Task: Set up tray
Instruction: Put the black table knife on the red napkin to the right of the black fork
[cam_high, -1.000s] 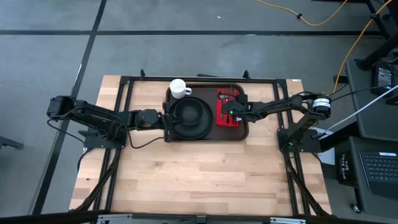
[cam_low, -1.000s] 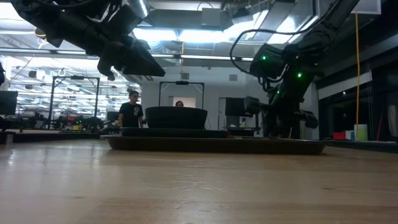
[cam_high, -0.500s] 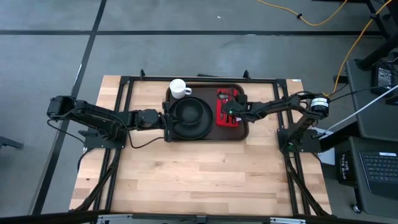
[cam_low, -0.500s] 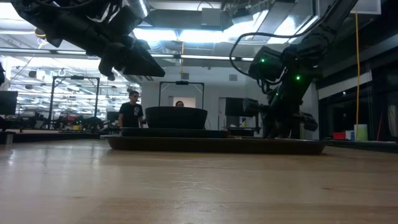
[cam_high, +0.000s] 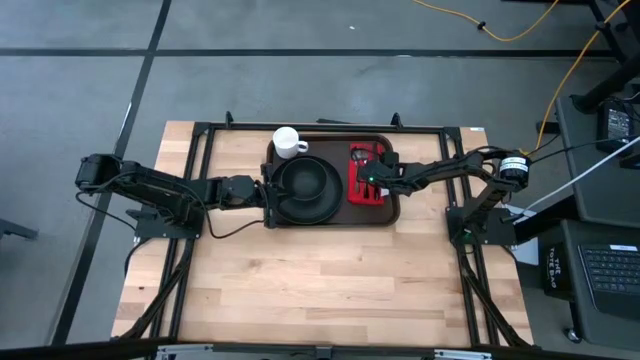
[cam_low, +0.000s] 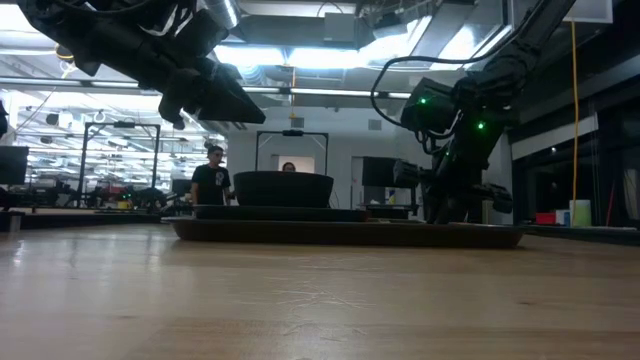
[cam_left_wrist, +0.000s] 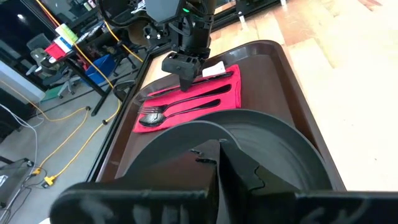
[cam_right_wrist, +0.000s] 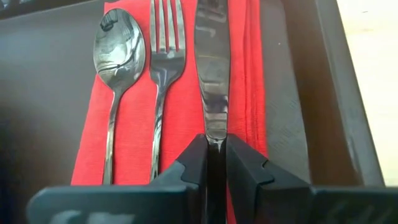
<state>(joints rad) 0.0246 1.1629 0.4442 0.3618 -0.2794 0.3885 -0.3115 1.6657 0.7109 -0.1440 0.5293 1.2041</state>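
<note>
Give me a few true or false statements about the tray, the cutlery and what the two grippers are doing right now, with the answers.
1. The spoon, fork and knife lie side by side on the red napkin. True.
2. The right gripper is closed on the spoon. False: it is closed on the knife handle.
3. The white mug sits inside the black bowl. False: it stands beside it, at the tray corner.
4. The left gripper is shut in the air above the plate. True.
5. The napkin lies on the bare table. False: it lies in the tray.
</note>
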